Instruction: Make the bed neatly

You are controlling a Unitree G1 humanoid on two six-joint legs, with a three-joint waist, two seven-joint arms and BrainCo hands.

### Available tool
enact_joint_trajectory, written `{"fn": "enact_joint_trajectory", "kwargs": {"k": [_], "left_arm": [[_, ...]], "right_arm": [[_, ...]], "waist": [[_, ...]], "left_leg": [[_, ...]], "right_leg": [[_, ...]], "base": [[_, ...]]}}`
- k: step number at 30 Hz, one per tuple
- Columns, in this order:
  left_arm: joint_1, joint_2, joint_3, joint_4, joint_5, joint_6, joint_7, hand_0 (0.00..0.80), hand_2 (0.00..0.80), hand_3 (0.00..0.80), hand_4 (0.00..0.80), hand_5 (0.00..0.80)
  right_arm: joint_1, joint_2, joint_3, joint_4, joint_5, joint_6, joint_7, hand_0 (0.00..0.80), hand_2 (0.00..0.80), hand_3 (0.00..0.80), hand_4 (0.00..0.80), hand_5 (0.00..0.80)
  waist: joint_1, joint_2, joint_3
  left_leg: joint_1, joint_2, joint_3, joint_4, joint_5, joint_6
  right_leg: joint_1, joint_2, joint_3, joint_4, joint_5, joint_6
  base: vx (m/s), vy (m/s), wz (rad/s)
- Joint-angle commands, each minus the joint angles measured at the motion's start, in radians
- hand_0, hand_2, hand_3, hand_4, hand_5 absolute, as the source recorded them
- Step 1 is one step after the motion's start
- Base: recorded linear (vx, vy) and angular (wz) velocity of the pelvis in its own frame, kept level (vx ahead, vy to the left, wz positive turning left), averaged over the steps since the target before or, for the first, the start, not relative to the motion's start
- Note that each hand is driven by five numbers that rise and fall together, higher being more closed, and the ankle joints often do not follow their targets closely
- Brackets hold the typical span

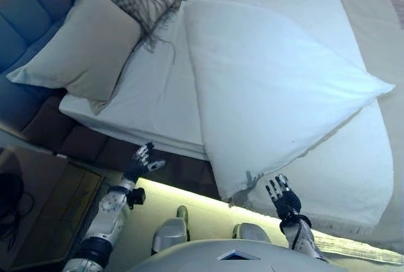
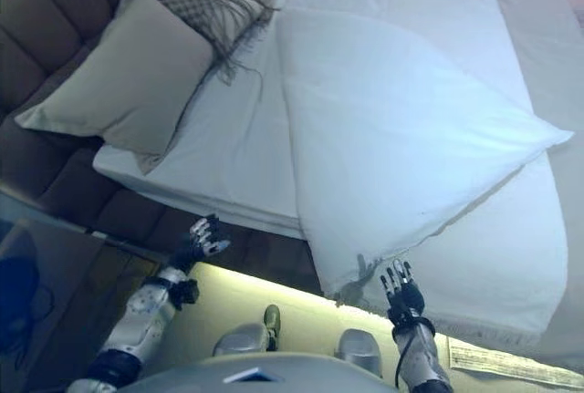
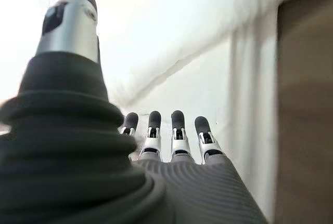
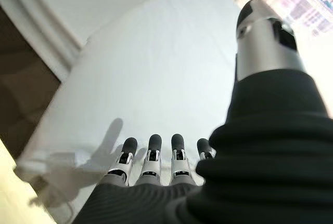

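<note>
A white duvet (image 1: 278, 82) lies folded back across the bed, its near corner (image 1: 237, 187) hanging over the bed's side. The white sheet (image 1: 154, 95) is bare beside it. A beige pillow (image 1: 82, 45) and a fringed patterned cushion (image 1: 139, 0) lie at the head. My left hand (image 1: 140, 160) is open and empty by the bed's side below the sheet. My right hand (image 1: 282, 197) is open and empty just right of the duvet's hanging corner; the duvet (image 4: 156, 78) fills its wrist view.
A padded dark headboard (image 1: 25, 26) runs along the left. A dark nightstand (image 1: 44, 202) stands at the lower left. The dark bed base (image 1: 107, 149) has a lit strip (image 1: 189, 193) along the floor. A beige bedspread (image 1: 391, 45) shows at the right.
</note>
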Motion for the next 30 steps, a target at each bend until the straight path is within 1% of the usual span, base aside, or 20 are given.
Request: {"fn": "enact_joint_trajectory", "kwargs": {"k": [1,3,4,5,6,7,8,9,11,13,14,16,19,21,23,26,28,30], "left_arm": [[-0.035,0.066,-0.024,-0.087,0.113,-0.048,0.051,0.000,0.000,0.000,0.000,0.000],[-0.077,0.070,-0.052,-0.097,0.113,-0.011,0.097,0.000,0.000,0.000,0.000,0.000],[-0.109,0.071,-0.069,-0.087,0.123,-0.011,0.135,0.000,0.000,0.000,0.000,0.000],[-0.139,0.070,-0.083,-0.075,0.128,-0.017,0.168,0.000,0.000,0.000,0.000,0.000],[-0.171,0.068,-0.096,-0.063,0.144,-0.031,0.202,0.000,0.000,0.000,0.000,0.000],[-0.216,0.062,-0.112,-0.053,0.165,-0.044,0.239,0.000,0.000,0.000,0.000,0.000],[-0.250,0.057,-0.126,-0.044,0.180,-0.065,0.264,0.000,0.000,0.000,0.000,0.000],[-0.281,0.054,-0.132,-0.045,0.191,-0.072,0.275,0.000,0.000,0.000,0.000,0.000],[-0.337,0.047,-0.145,-0.049,0.238,-0.083,0.301,0.000,0.000,0.000,0.000,0.000],[-0.367,0.031,-0.167,-0.048,0.273,-0.084,0.345,0.000,0.000,0.000,0.000,0.000],[-0.420,0.004,-0.198,-0.039,0.303,-0.074,0.406,0.000,0.000,0.000,0.000,0.000],[-0.480,-0.032,-0.221,-0.009,0.370,-0.069,0.472,0.000,0.000,0.000,0.000,0.000],[-0.547,-0.062,-0.264,0.029,0.490,-0.077,0.589,0.000,0.000,0.000,0.000,0.000],[-0.568,-0.065,-0.267,0.052,0.530,-0.086,0.637,0.000,0.000,0.000,0.000,0.000],[-0.595,-0.065,-0.266,0.060,0.594,-0.074,0.696,0.000,0.000,0.000,0.000,0.000],[-0.641,-0.068,-0.264,0.059,0.681,-0.038,0.781,0.000,0.000,0.000,0.000,0.000],[-0.671,-0.067,-0.259,0.057,0.745,-0.002,0.841,0.000,0.000,0.000,0.000,0.000],[-0.713,-0.065,-0.264,0.090,0.830,0.029,0.900,0.000,0.000,0.000,0.000,0.000]], "right_arm": [[0.031,-0.001,0.031,-0.082,-0.012,-0.026,-0.014,0.000,0.000,0.000,0.000,0.000],[0.017,0.002,0.051,-0.059,-0.028,-0.020,0.006,0.000,0.000,0.000,0.000,0.000],[0.000,0.000,0.062,-0.040,-0.029,-0.015,0.022,0.000,0.000,0.000,0.000,0.000],[-0.026,-0.007,0.068,-0.021,-0.020,-0.011,0.035,0.000,0.000,0.000,0.000,0.000],[-0.059,-0.014,0.074,0.002,-0.011,-0.007,0.043,0.000,0.000,0.000,0.000,0.000],[-0.106,-0.021,0.082,0.034,0.002,-0.009,0.049,0.000,0.000,0.000,0.000,0.000],[-0.149,-0.022,0.085,0.068,0.006,-0.015,0.053,0.000,0.000,0.000,0.000,0.000],[-0.179,-0.024,0.089,0.091,0.011,-0.020,0.050,0.000,0.000,0.000,0.000,0.000],[-0.221,-0.016,0.082,0.165,0.022,-0.028,0.054,0.000,0.000,0.000,0.000,0.000],[-0.236,-0.016,0.075,0.198,0.035,-0.040,0.063,0.000,0.000,0.000,0.000,0.000],[-0.253,-0.018,0.061,0.234,0.006,-0.057,0.048,0.000,0.000,0.000,0.000,0.000],[-0.292,-0.048,0.049,0.298,0.041,-0.065,0.036,0.000,0.000,0.000,0.000,0.000],[-0.338,-0.077,0.031,0.357,0.073,-0.089,0.075,0.000,0.000,0.000,0.000,0.000],[-0.341,-0.088,0.028,0.346,0.070,-0.094,0.079,0.000,0.000,0.000,0.000,0.000],[-0.339,-0.108,0.015,0.313,0.062,-0.088,0.076,0.000,0.000,0.000,0.000,0.000],[-0.335,-0.136,-0.012,0.257,0.047,-0.072,0.055,0.000,0.000,0.000,0.000,0.000],[-0.334,-0.144,-0.027,0.246,0.060,-0.072,0.064,0.000,0.000,0.000,0.000,0.000],[-0.333,-0.149,-0.035,0.247,0.087,-0.077,0.083,0.000,0.000,0.000,0.000,0.000]], "waist": [[-0.018,-0.002,-0.061],[-0.026,0.000,-0.052],[-0.035,-0.003,-0.044],[-0.043,-0.007,-0.032],[-0.050,-0.015,-0.017],[-0.054,-0.022,0.005],[-0.055,-0.036,0.026],[-0.055,-0.045,0.043],[-0.054,-0.061,0.076],[-0.058,-0.065,0.094],[-0.064,-0.069,0.127],[-0.074,-0.058,0.167],[-0.092,-0.040,0.224],[-0.106,-0.037,0.242],[-0.129,-0.032,0.263],[-0.164,-0.019,0.288],[-0.182,-0.015,0.311],[-0.201,-0.015,0.338]], "left_leg": [[-0.102,-0.023,-0.072,0.011,0.060,0.054],[-0.089,-0.017,-0.051,0.013,0.055,0.047],[-0.086,-0.011,-0.036,0.018,0.048,0.039],[-0.084,-0.006,-0.024,0.025,0.039,0.030],[-0.086,-0.002,-0.008,0.032,0.026,0.022],[-0.103,0.006,0.007,0.045,0.006,0.017],[-0.126,0.008,0.017,0.057,-0.013,0.016],[-0.140,0.012,0.019,0.062,-0.026,0.015],[-0.177,0.031,0.003,0.086,-0.044,0.008],[-0.215,0.044,-0.016,0.112,-0.041,0.001],[-0.268,0.056,-0.035,0.146,-0.036,-0.012],[-0.320,0.075,-0.052,0.160,-0.018,-0.029],[-0.353,0.082,-0.064,0.144,-0.005,-0.040],[-0.363,0.084,-0.060,0.143,-0.003,-0.044],[-0.371,0.085,-0.051,0.147,-0.005,-0.052],[-0.398,0.076,-0.033,0.172,-0.016,-0.058],[-0.423,0.074,-0.015,0.192,-0.021,-0.062],[-0.440,0.074,0.006,0.205,-0.027,-0.064]], "right_leg": [[0.033,-0.077,-0.003,0.214,0.171,0.036],[0.005,-0.066,-0.020,0.118,0.168,0.027],[-0.019,-0.055,-0.025,0.035,0.172,0.025],[-0.046,-0.046,-0.024,-0.047,0.192,0.028],[-0.079,-0.042,-0.023,-0.127,0.219,0.036],[-0.124,-0.040,-0.012,-0.179,0.242,0.046],[-0.164,-0.041,0.000,-0.228,0.285,0.062],[-0.194,-0.041,0.009,-0.246,0.310,0.070],[-0.215,-0.036,0.031,-0.261,0.312,0.087],[-0.223,-0.025,0.032,-0.261,0.304,0.093],[-0.248,-0.026,0.023,-0.251,0.304,0.098],[-0.294,-0.026,0.007,-0.236,0.303,0.103],[-0.347,-0.027,-0.003,-0.227,0.303,0.110],[-0.371,-0.031,0.000,-0.214,0.299,0.113],[-0.405,-0.036,0.012,-0.188,0.290,0.118],[-0.474,-0.040,0.051,-0.135,0.278,0.122],[-0.510,-0.038,0.067,-0.113,0.273,0.123],[-0.527,-0.036,0.079,-0.106,0.270,0.122]], "base": [[0.211,0.092,-0.27],[0.130,-0.065,-0.45],[0.019,-0.174,-0.52],[-0.043,-0.207,-0.50],[-0.146,-0.205,-0.52],[-0.167,-0.210,-0.56],[-0.214,-0.219,-0.47],[-0.164,-0.221,-0.31],[-0.098,-0.260,-0.02],[-0.084,-0.204,0.35],[-0.172,-0.175,0.37],[-0.210,-0.119,0.14],[-0.134,-0.045,-0.07],[-0.020,0.001,-0.03],[0.011,0.075,-0.04],[0.016,0.127,-0.13],[-0.002,0.101,-0.18],[0.001,0.049,-0.11]]}}
